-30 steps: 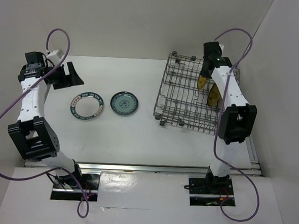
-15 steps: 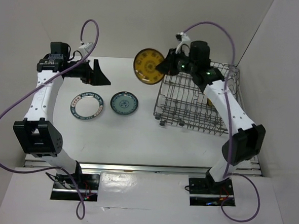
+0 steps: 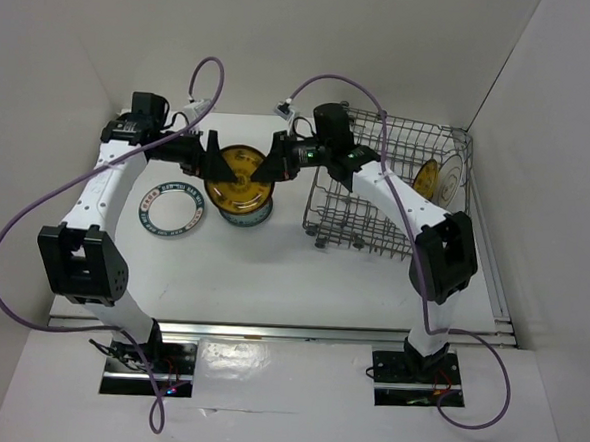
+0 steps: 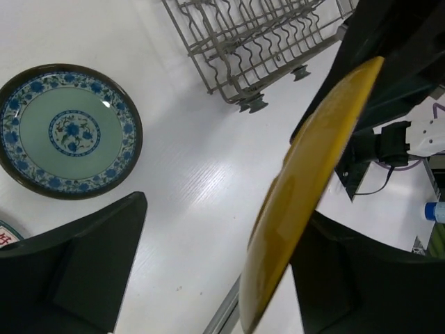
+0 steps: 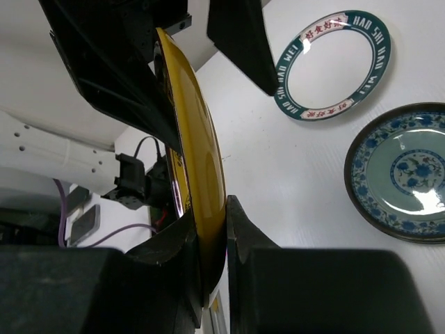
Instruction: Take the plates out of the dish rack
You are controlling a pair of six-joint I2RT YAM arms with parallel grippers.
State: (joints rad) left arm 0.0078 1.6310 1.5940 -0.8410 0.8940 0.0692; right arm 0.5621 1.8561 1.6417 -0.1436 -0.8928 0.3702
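The right gripper, clenched on the rim of the amber-yellow plate, has carried it from the far-right part of the dish rack out to the rack's 9 o'clock, above the teal patterned plate. The left gripper has swung in and now straddles the plate's opposite edge, released and wide.
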